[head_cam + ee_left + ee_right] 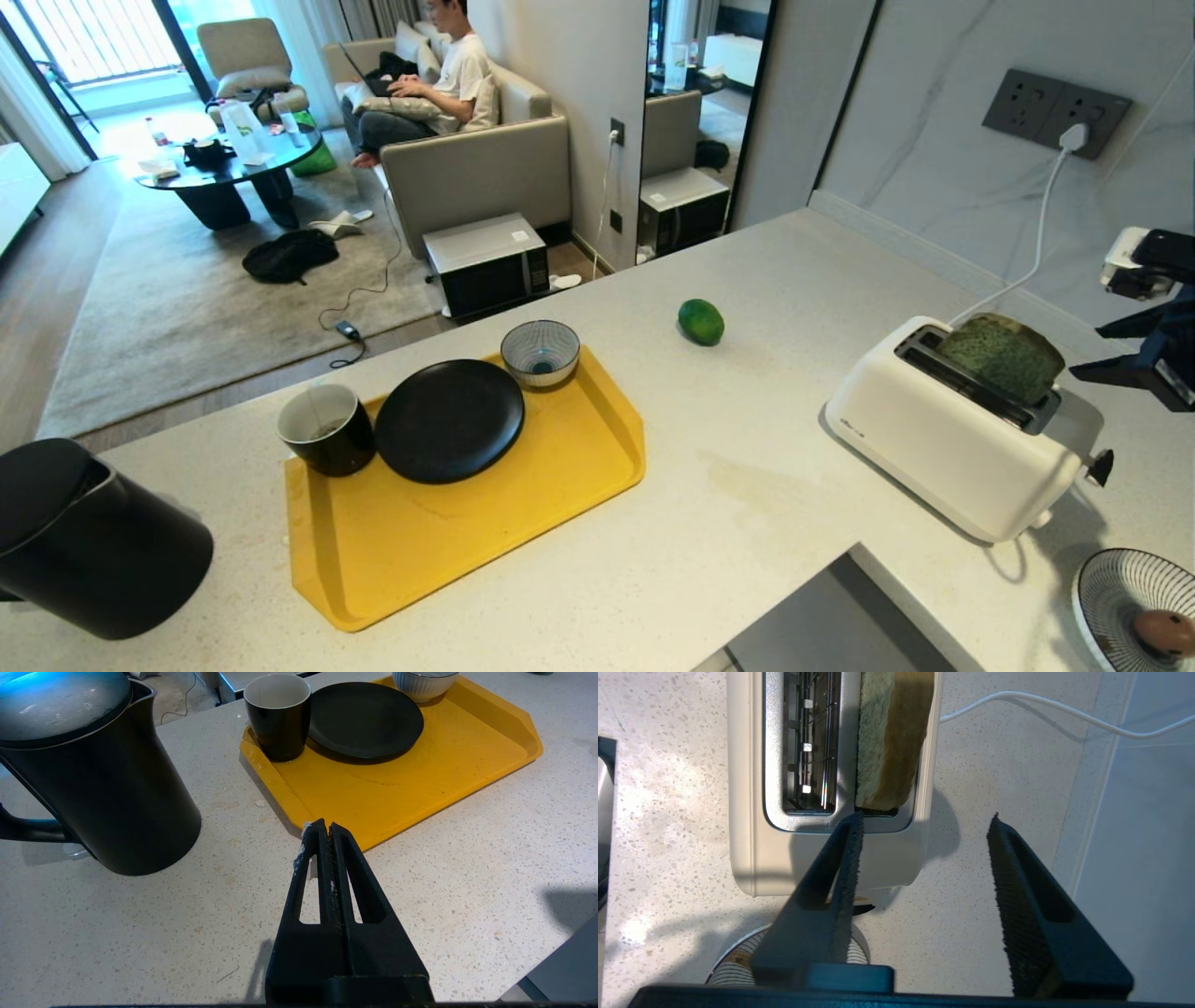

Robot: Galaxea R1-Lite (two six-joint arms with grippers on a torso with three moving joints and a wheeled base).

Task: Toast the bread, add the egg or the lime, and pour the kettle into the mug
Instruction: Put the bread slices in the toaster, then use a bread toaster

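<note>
1. Right gripper [924, 821]: jaws spread wide, nothing between them. It hovers above the end of the white toaster [747, 858], by the marble wall.
2. Bread [889, 742]: just ahead of the right fingertips, standing in the toaster slot on the wall side, its top well proud of the slot. No contact with either finger. The other slot is empty.
3. White power cord [1064, 714] runs from the toaster toward the wall, beyond the open jaws.
4. Striped dish [1111, 588] with the egg [1165, 633] lies below the right gripper, partly hidden by it in the wrist view.
5. Left gripper [325, 828]: jaws pressed together, empty, above the counter [467, 858].
6. Ahead of the left gripper: yellow tray [420, 784] carrying the mug [279, 718], a black plate [364, 718] and a striped bowl [423, 683]. Mug touches the plate's edge.
7. Kettle [107, 788] stands on the counter beside the left gripper, off the tray.
8. Lime [700, 322] lies alone on the counter between tray and toaster, well apart from both grippers.
</note>
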